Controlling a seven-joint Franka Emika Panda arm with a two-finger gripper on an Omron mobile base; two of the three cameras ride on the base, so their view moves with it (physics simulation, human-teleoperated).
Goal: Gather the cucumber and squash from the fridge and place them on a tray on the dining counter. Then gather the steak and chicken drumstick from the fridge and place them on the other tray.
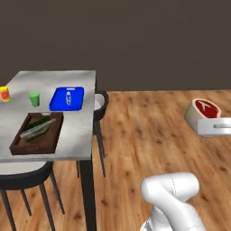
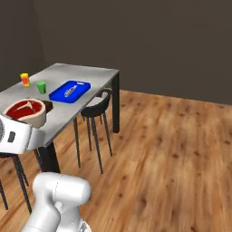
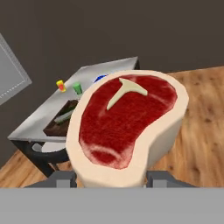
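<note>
1. The dining counter [image 1: 76, 135] stands on a wood floor [image 1: 149, 135] before a dark wall. It is the drop-off place, and the arm is well short of it, so this looks like the carry leg of the meat step.
2. Dark stools [image 2: 97, 106] are tucked at the counter's long side and near short end, seats partly under the top, which leaves the approach over the floor open.
3. The brown tray [image 1: 38, 133] sits at the counter's near edge and holds long green vegetables, likely the cucumber and squash, so the first half of the task appears done.
4. The blue tray [image 1: 67, 98] lies beyond it, toward the far edge on the stool side. A small pale item rests in it, too small to tell what. This is judged the steak's destination.
5. The steak [image 3: 129, 127] is off any surface, carried in the air near the gripper [image 3: 107, 179], red face up with a cream rim. The fingers pinch it from both sides at its lower edge; held level, it should set down flat.
6. A green cup [image 1: 34, 99] and a yellow-and-red container [image 1: 4, 94] stand at the counter's outer long edge beside the trays, clear of the likely path.
</note>
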